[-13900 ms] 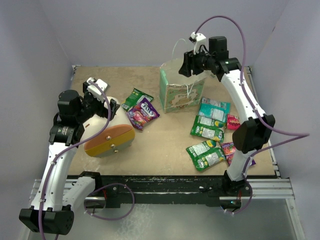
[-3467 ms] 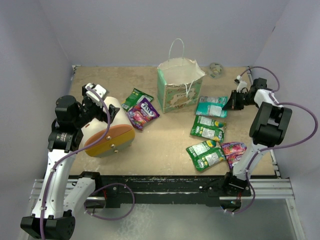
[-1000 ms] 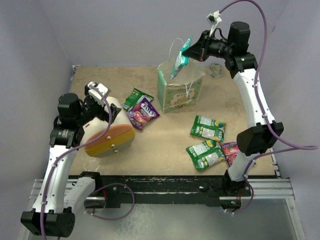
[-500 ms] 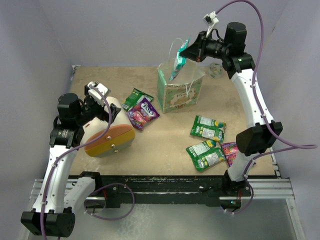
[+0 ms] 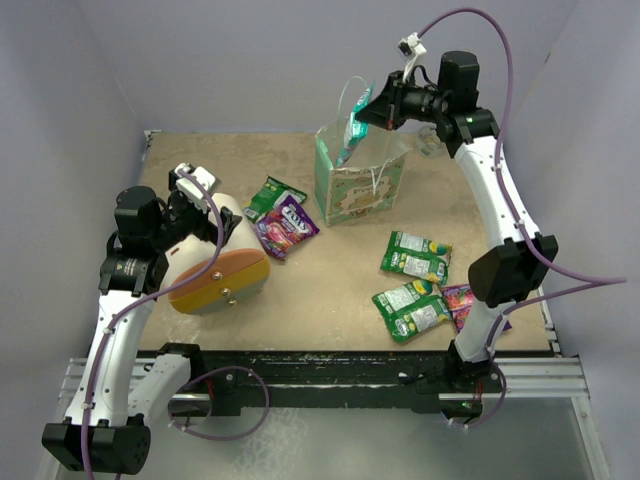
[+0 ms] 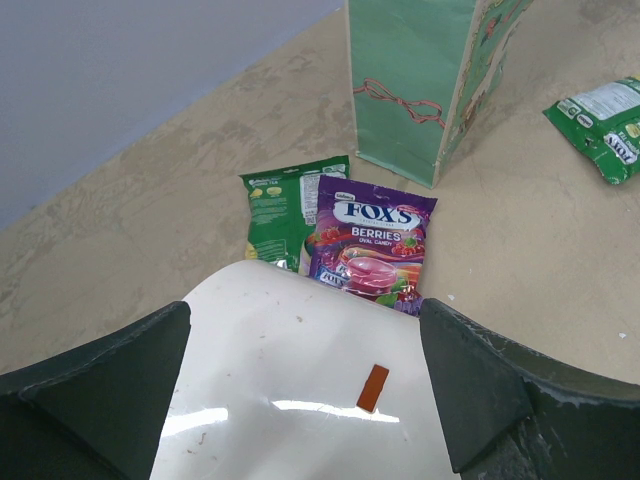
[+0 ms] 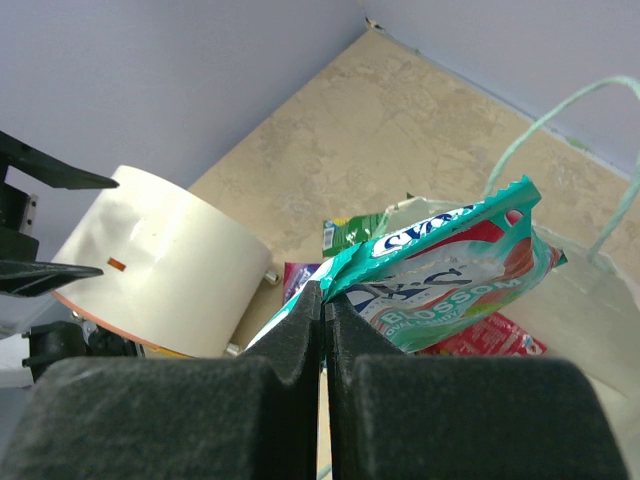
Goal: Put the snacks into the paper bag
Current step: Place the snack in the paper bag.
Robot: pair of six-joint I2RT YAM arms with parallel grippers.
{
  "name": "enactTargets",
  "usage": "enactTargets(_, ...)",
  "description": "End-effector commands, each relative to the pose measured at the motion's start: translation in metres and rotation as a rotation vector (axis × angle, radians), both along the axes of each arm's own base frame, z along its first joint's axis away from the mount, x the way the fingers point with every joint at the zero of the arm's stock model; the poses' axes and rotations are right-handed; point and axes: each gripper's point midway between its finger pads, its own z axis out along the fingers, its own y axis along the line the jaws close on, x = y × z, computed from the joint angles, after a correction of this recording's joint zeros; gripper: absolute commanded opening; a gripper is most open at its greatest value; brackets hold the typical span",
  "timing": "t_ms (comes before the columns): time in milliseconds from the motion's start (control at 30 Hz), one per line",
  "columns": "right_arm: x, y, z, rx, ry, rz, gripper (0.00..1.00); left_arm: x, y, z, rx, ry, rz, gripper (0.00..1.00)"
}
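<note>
Beige mottled tabletop (image 5: 330, 290), walled by pale lilac panels, carries the work. At its far side stands the small cream paper bag with mint-green sides and thin white loop handles (image 5: 362, 190), upright, its mouth open upward. The right gripper (image 5: 368, 108) is clamped tight on a glossy teal snack packet (image 5: 350, 130). It pinches one edge partway along, so the packet hangs lengthwise with its lower end pointing into the bag's mouth. Held that way, it can likely drop in edge-first rather than catch flat on the rim. Whether its tip is already past the rim I cannot tell.

The left gripper (image 6: 300, 385) has its jaws spread wide to either side of a big cream drum-shaped object with an orange end (image 5: 210, 265). It is well apart from the bag, out of the other arm's way, and grips no snack.

A purple "FOXS" packet (image 6: 372, 245) lies overlapping a green packet (image 6: 283, 205) near the bag's left side. More green packets (image 5: 414, 255) wait to its right front.
</note>
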Motion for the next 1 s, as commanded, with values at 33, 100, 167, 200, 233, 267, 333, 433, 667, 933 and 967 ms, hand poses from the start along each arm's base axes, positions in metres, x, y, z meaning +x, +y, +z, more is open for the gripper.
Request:
enactTargets(33, -0.006, 0.004, 0.002, -0.033, -0.053, 0.026, 0.00, 0.002, 0.000, 0.013, 0.000, -0.059, -0.006, 0.99)
enactTargets(100, -0.007, 0.006, -0.004, -0.046, -0.045, 0.037, 0.00, 0.001, 0.000, 0.013, 0.000, -0.060, -0.008, 0.99)
enactTargets(167, -0.008, 0.007, -0.010, -0.055, -0.034, 0.043, 0.00, 0.001, 0.000, 0.014, 0.000, -0.062, -0.006, 0.99)
enactTargets(200, -0.008, 0.009, -0.013, -0.060, -0.027, 0.046, 0.00, 0.001, 0.000, 0.014, -0.001, -0.061, -0.006, 0.99)
enactTargets(233, -0.008, 0.009, -0.017, -0.066, -0.019, 0.048, 0.00, 0.001, 0.000, 0.013, -0.002, -0.060, -0.007, 0.99)
enactTargets(267, -0.007, 0.010, -0.020, -0.072, -0.013, 0.049, 0.00, 0.001, 0.000, 0.013, -0.002, -0.060, -0.009, 0.99)
enactTargets(333, -0.006, 0.012, -0.027, -0.086, -0.002, 0.052, 0.00, 0.001, 0.000, 0.014, -0.002, -0.060, -0.008, 0.99)
enactTargets(433, -0.005, 0.015, -0.036, -0.122, 0.013, 0.061, 0.00, 0.001, 0.000, 0.014, -0.002, -0.061, -0.008, 0.99)
enactTargets(667, 0.002, 0.020, -0.051, -0.213, 0.020, 0.058, 0.00, 0.000, 0.000, 0.015, -0.002, -0.062, -0.010, 0.99)
enactTargets(933, 0.005, 0.026, -0.062, -0.276, 0.025, 0.071, 0.00, -0.001, -0.001, 0.015, -0.002, -0.064, -0.012, 0.99)
enactTargets(967, 0.005, 0.027, -0.064, -0.284, 0.029, 0.073, 0.00, -0.001, -0.001, 0.015, -0.002, -0.064, -0.013, 0.99)
